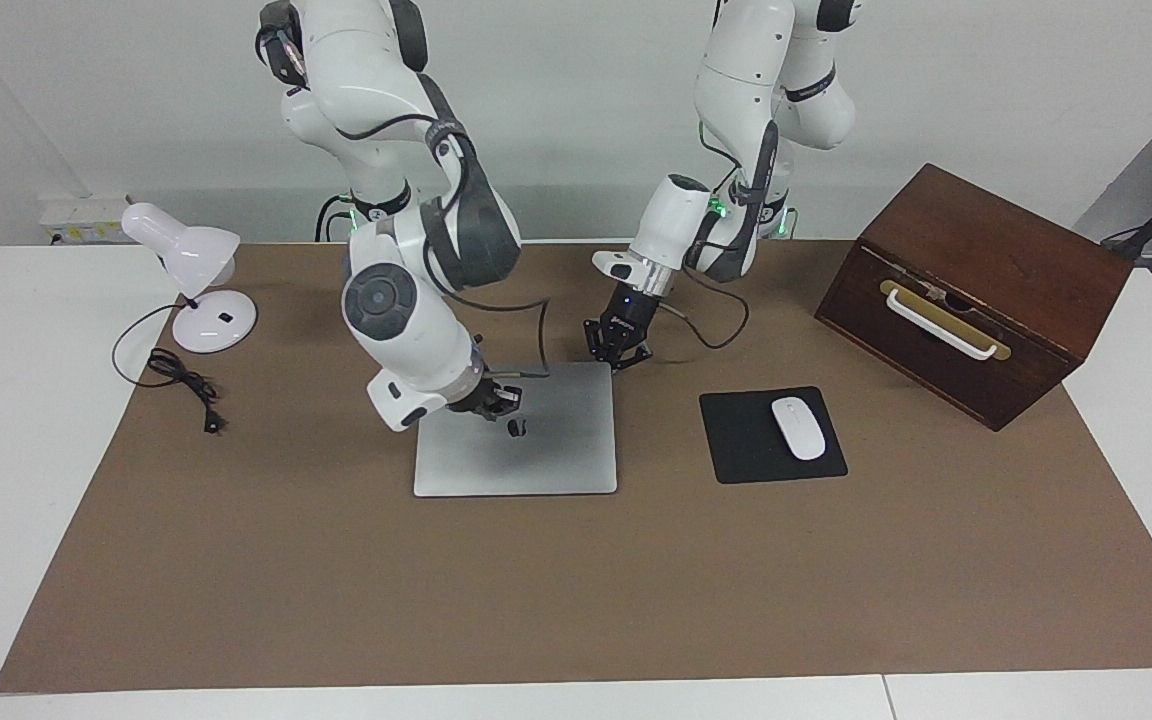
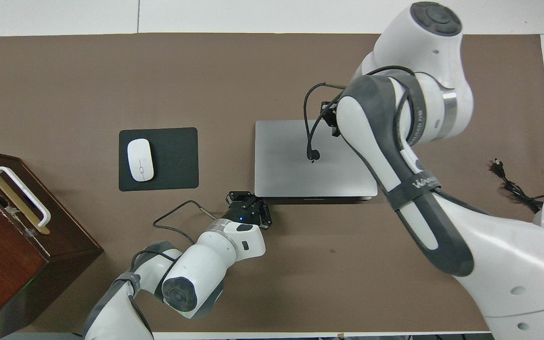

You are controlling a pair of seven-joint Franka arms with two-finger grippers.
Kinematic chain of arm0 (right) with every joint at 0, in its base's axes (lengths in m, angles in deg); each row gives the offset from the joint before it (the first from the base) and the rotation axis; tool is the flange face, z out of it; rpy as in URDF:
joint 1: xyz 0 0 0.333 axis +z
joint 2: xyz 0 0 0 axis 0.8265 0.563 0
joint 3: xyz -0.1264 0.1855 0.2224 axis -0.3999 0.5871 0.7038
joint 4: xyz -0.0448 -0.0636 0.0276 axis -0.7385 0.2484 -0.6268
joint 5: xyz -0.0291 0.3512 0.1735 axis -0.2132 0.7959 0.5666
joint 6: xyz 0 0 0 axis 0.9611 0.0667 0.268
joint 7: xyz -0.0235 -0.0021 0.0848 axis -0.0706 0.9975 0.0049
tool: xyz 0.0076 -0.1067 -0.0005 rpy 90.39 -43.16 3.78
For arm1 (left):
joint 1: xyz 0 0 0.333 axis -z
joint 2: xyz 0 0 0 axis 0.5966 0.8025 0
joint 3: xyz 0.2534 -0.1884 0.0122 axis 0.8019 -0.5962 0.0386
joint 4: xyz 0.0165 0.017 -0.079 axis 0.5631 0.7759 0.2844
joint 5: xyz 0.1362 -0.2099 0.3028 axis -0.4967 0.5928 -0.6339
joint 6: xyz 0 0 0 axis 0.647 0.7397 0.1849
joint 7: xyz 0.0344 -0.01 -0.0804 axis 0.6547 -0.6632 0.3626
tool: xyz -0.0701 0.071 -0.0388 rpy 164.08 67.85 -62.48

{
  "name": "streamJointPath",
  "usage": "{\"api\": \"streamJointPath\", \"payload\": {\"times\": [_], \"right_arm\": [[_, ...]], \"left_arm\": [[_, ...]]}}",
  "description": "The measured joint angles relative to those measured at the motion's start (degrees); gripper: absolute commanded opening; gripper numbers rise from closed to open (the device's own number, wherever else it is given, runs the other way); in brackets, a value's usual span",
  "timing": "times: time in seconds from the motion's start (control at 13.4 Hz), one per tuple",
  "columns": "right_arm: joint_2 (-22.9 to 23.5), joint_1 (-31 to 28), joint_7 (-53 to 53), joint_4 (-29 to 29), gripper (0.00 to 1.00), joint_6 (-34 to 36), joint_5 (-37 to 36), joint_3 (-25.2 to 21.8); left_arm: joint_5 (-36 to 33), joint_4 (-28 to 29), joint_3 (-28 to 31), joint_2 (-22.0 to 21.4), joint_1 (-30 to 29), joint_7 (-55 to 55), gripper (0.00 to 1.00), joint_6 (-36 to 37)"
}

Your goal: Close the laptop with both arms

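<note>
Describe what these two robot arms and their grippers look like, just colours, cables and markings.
Both arms are glossy white, rounded segments with dark grey joint covers and round grey end caps. Black cables loop along each arm to the wrist. The left gripper and the right gripper are small black claws below silver wrist rings. Green lights glow near both bases, and grey lettering marks the right arm's forearm.

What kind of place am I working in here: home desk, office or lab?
Most likely a lab bench dressed as a desk. A closed laptop, a white mouse on a black pad and a desk lamp sit on a brown mat over white tables, with bare walls around.
</note>
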Motion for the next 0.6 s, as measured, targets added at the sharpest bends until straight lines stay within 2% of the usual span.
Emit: {"api": "streamJointPath", "payload": {"times": [0.37,0.6], "right_arm": [[-6.1,-3.2,0.7,4.8,0.0,0.1,-11.4,0.1],[-9.2,-5.4,6.3,5.6,0.0,0.1,-15.1,0.1]], "left_arm": [[0.1,0.2,0.2,-0.2,-0.1,0.5,0.0,0.0],[0.1,1.1,1.0,-0.9,-0.5,0.9,0.0,0.1]]}}
